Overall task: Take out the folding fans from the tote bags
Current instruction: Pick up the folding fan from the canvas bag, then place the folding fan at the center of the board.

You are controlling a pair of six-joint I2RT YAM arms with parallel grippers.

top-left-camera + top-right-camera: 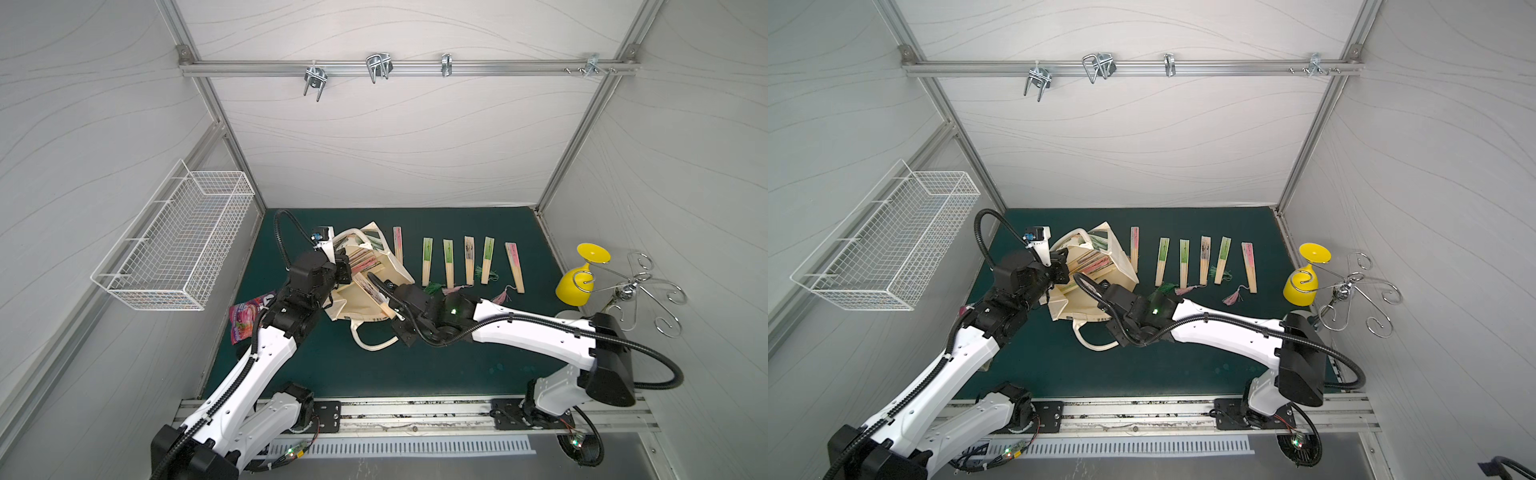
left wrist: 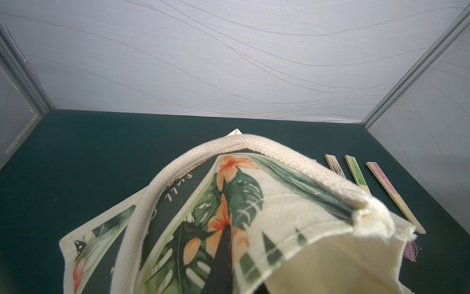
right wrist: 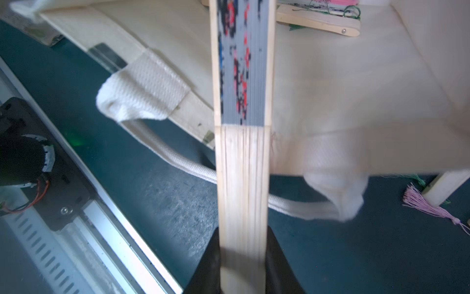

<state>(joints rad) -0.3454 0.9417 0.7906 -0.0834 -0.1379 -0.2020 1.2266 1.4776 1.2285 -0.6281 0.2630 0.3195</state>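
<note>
Walls of pale grey panelling with wavy lines (image 1: 374, 145) close in three sides of the dark green felt counter (image 1: 374, 365), with aluminium posts in the corners. A silver rail carrying metal hooks (image 1: 378, 68) crosses the back wall. A white wire basket (image 1: 174, 249) hangs on the left wall, and a pink snack packet (image 1: 245, 322) lies on the counter below it. At the right edge a yellow plastic goblet (image 1: 577, 278) sits tilted in an arm of a chrome wire rack (image 1: 640, 286).

Left of centre the cream canvas tote bag with a leaf print (image 1: 399, 270) lies slumped with its mouth open, and several closed fans (image 1: 361, 259) are inside. Six closed bamboo folding fans (image 1: 449, 264) lie in a row on the felt to its right. The left pincer (image 2: 225, 244) is pinched together on the bag's printed rim. The right pincer (image 3: 243, 236) is clamped on the bamboo end of a black-and-red printed fan (image 3: 243, 152), whose paper end reaches into the bag's mouth.
</note>
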